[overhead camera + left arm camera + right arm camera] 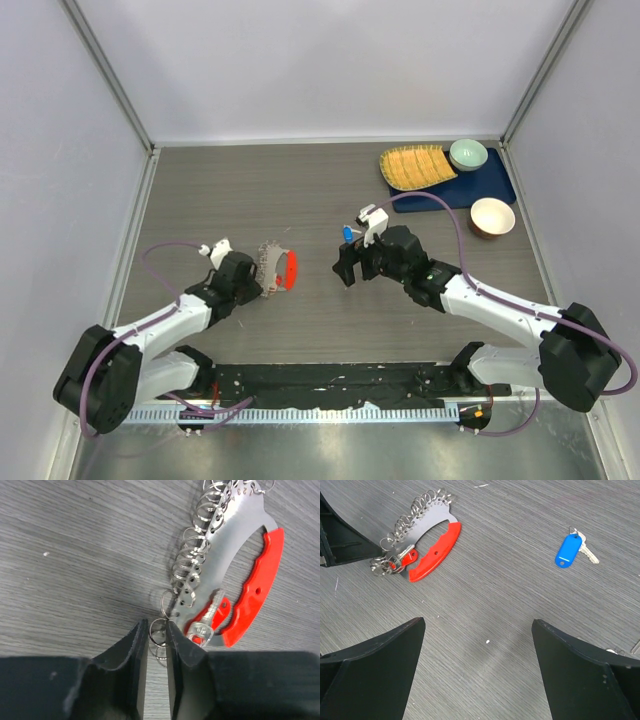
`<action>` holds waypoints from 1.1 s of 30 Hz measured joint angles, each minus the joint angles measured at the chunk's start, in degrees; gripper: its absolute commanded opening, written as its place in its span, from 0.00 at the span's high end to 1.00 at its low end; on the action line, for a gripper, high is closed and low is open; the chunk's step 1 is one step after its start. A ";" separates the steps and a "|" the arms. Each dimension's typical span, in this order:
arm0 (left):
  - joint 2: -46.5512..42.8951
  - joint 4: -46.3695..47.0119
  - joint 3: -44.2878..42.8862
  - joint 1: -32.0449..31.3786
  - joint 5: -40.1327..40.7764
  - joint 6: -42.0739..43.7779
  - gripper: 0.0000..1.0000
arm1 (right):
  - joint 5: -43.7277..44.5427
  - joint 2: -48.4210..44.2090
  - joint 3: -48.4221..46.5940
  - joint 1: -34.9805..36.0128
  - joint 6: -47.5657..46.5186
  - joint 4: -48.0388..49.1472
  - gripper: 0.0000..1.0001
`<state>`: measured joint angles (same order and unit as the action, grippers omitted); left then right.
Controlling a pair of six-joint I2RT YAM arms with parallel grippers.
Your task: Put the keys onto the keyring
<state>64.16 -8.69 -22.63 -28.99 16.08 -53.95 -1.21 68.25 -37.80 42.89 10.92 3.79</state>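
Only the left wrist view shows the left gripper [157, 630] clenched on the end loop of the keyring [240, 555], low centre, a grip hidden from overhead, while the right gripper [478, 622] gapes wide below the blue-headed key [568, 549], upper right.

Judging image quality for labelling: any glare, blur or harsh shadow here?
Left wrist: bright sheen on the keyring plate, tool dark with little detail. Right wrist: blue key sharp, near fingers dark and featureless. Top: even light, soft shadows.
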 measured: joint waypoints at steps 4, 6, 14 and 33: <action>-0.59 0.33 0.85 -0.20 -0.55 -0.74 1.00 | -0.46 0.00 0.22 0.00 0.02 0.11 0.06; -1.70 -0.37 1.22 -0.26 -0.61 -0.96 1.00 | -0.98 0.00 0.24 0.00 0.02 0.17 0.06; -13.92 -7.10 1.31 -0.26 2.56 0.76 1.00 | -3.26 0.00 0.24 0.00 0.02 0.96 0.06; 1.97 -6.27 -5.01 -0.31 2.73 10.93 0.89 | -9.44 2.38 0.24 0.79 0.02 3.06 0.06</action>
<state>66.13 -14.96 -27.64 -29.30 18.81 -43.03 -10.66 70.63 -37.56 43.68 10.94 6.85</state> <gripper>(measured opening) 0.022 0.936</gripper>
